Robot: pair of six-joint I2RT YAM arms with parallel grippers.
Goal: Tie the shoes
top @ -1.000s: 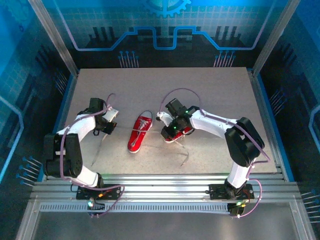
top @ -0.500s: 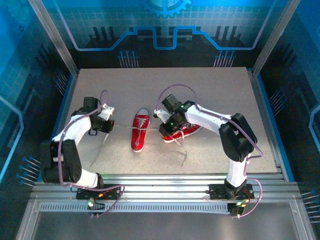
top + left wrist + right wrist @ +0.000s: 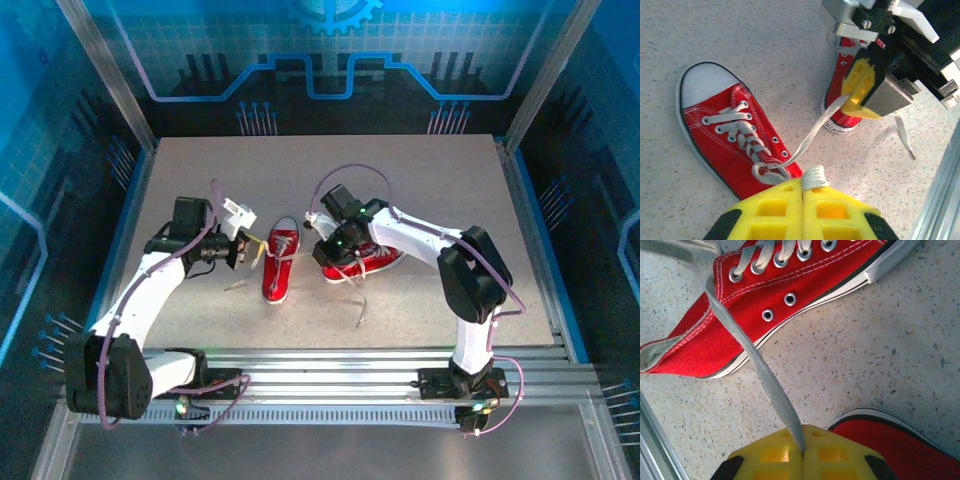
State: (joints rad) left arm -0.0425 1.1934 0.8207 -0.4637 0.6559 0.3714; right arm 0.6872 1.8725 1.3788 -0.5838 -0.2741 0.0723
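Two red shoes lie mid-table. The left shoe (image 3: 280, 266) (image 3: 732, 135) (image 3: 785, 300) lies between my grippers, white toe cap pointing away from the arms. One of its white laces (image 3: 812, 135) runs taut to my right gripper (image 3: 322, 243) (image 3: 852, 100) (image 3: 802, 452), which is shut on it. My left gripper (image 3: 247, 252) (image 3: 802, 187) is shut on the other lace, a short fold of which (image 3: 815, 176) sticks up between the yellow pads. The right shoe (image 3: 368, 262) (image 3: 840, 107) (image 3: 895, 437) lies under the right wrist.
Loose white laces (image 3: 360, 305) of the right shoe trail toward the near edge. A metal rail (image 3: 330, 365) (image 3: 940, 200) borders the near side of the speckled table (image 3: 330, 170). Blue enclosure walls stand left, right and behind.
My left gripper has swung right, close to the left shoe, so its lace has gone slack. The right gripper has moved slightly left. The left shoe has turned more upright.
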